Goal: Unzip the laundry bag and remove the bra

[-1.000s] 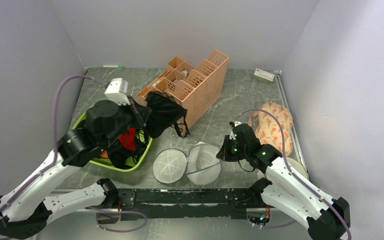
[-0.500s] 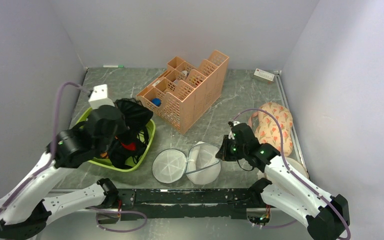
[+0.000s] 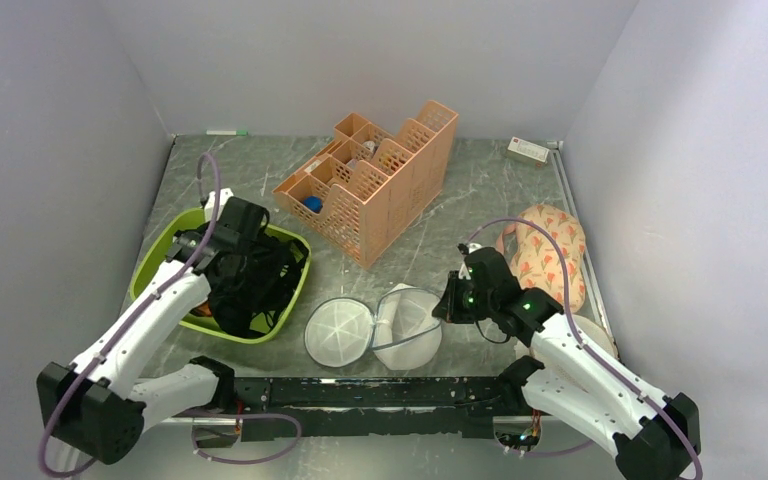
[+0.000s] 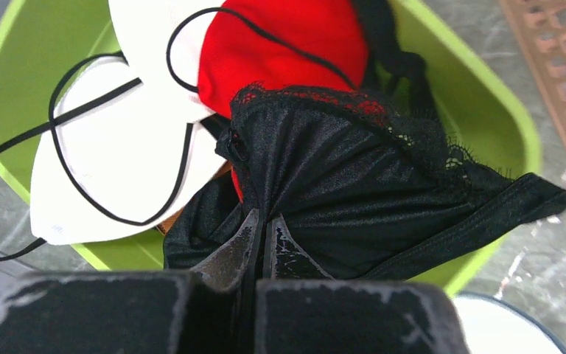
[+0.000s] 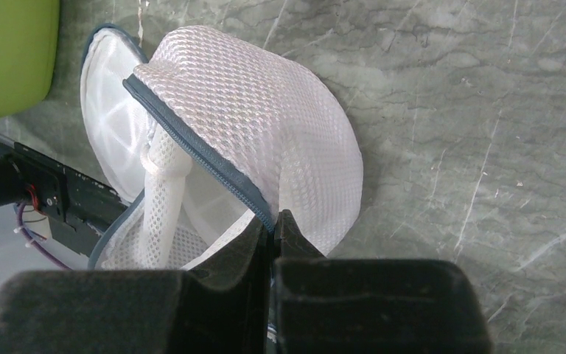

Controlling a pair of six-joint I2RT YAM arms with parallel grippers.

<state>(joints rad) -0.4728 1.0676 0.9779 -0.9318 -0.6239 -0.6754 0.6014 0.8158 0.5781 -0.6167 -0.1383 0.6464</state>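
Closest in, my right gripper (image 5: 271, 221): jaws pinched tight on the zipper edge of the bag (image 5: 265, 125). It lies on the desk (image 5: 486, 110) gaping wide, lid (image 3: 340, 333) flopped flat beside it, and I see nothing red inside. So the unzipping looks done. Further out, my left gripper (image 4: 260, 221) is down in the green tub (image 4: 516, 110), closed on a bunch of the black garment (image 4: 354, 169). And there's the bra (image 4: 280, 44), in the tub just beyond, partly under that black lace. I'd call it out of the bag; what's left, I reckon, is letting go on both sides.
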